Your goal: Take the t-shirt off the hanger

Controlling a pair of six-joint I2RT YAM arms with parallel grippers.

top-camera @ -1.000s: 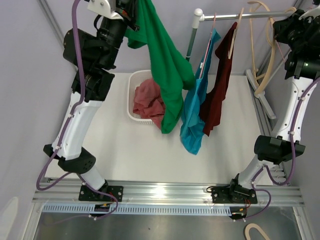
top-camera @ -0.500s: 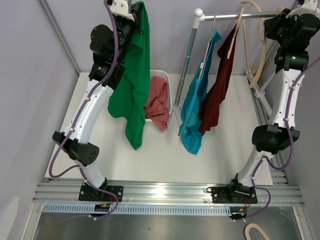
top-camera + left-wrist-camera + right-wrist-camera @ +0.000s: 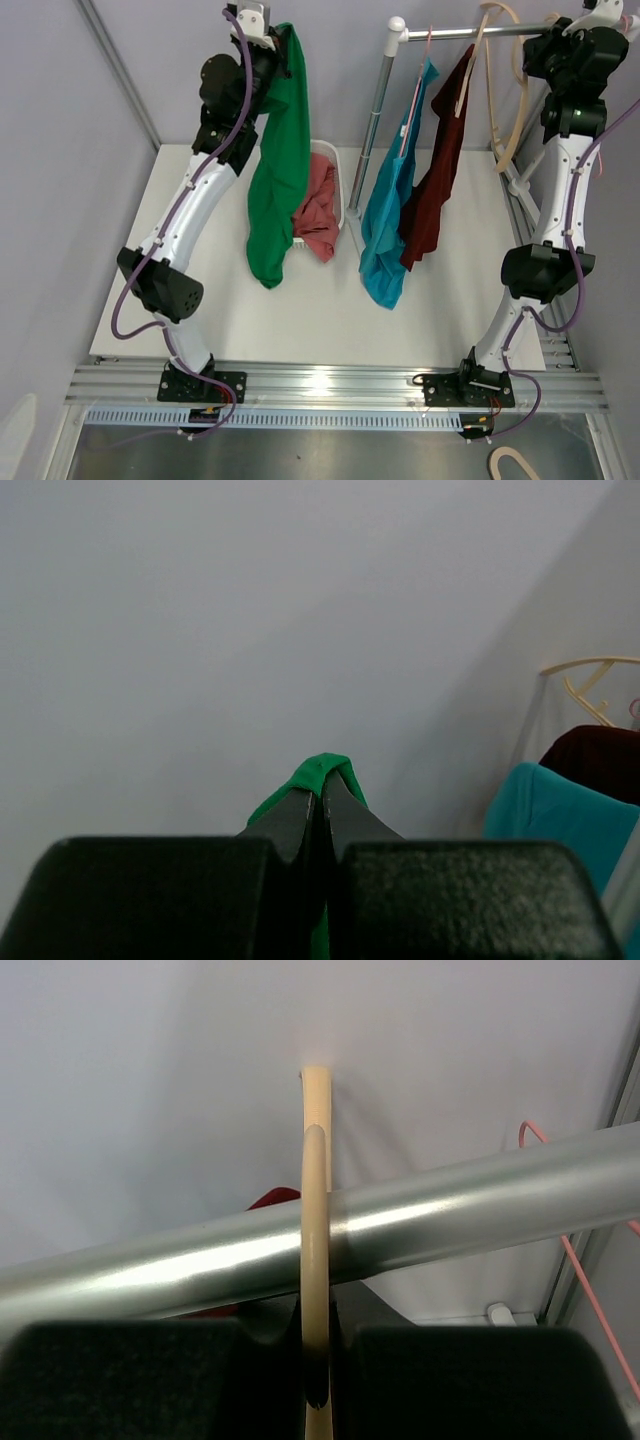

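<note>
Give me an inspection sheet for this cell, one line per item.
Surface: white table, basket standing at the back.
Job's things: green shirt off any hanger, dangling from the left claw; bare beige hanger crossing the rail.
Clutter: pink cloth in the basket; teal shirt and maroon shirt hung on the rail.
Grippers: left claw shut on the green shirt, raised high; right claw shut on the hanger at the rail.
Cables: purple cables along both arms; no snag seen.
Surroundings: grey walls; nothing else seen.
</note>
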